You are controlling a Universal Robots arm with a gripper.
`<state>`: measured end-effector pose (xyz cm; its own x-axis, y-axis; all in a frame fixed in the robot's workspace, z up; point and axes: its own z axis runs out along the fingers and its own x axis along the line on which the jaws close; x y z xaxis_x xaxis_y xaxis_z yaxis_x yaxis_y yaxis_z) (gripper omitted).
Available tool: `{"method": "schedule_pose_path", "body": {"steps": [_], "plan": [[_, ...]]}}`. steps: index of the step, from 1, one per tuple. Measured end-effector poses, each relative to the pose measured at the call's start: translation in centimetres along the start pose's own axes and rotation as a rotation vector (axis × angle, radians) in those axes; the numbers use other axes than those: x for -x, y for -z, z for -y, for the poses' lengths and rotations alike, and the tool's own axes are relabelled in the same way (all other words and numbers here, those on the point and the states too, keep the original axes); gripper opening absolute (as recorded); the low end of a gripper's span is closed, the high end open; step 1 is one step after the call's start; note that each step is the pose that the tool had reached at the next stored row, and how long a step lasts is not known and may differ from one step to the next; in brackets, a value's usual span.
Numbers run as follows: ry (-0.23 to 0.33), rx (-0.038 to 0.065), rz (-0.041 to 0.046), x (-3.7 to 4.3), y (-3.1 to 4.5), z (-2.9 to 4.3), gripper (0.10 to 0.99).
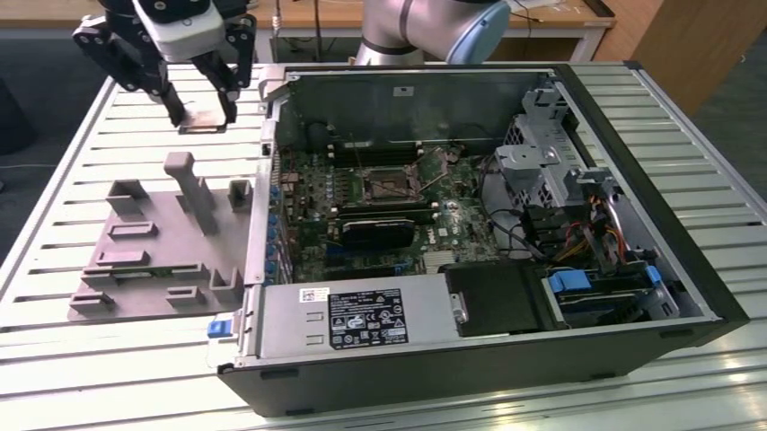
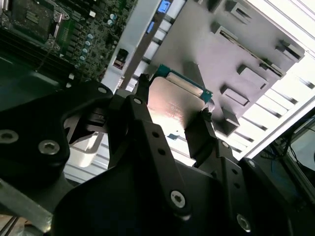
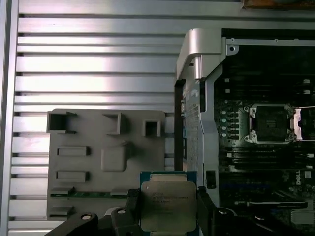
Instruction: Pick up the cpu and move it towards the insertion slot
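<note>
While clamped on the cpu — gripper above fixture plate, well apart from insertion slot.

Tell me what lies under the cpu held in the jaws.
In the first wrist view, the cpu hangs over the grey fixture plate near its edge by the computer case. What lies directly beneath the chip is covered by it.

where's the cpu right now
The cpu is clamped in the gripper, raised above the grey fixture plate at the exterior view's left, outside the open computer case.
</note>
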<state>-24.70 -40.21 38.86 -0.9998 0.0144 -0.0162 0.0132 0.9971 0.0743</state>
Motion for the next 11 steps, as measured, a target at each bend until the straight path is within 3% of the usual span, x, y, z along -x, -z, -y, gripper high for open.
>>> {"method": "schedule_pose_path", "body": {"steps": [11], "plan": [[0.000,0.000,-0.0010,4.32,-0.08,-0.06,0.541]]}}
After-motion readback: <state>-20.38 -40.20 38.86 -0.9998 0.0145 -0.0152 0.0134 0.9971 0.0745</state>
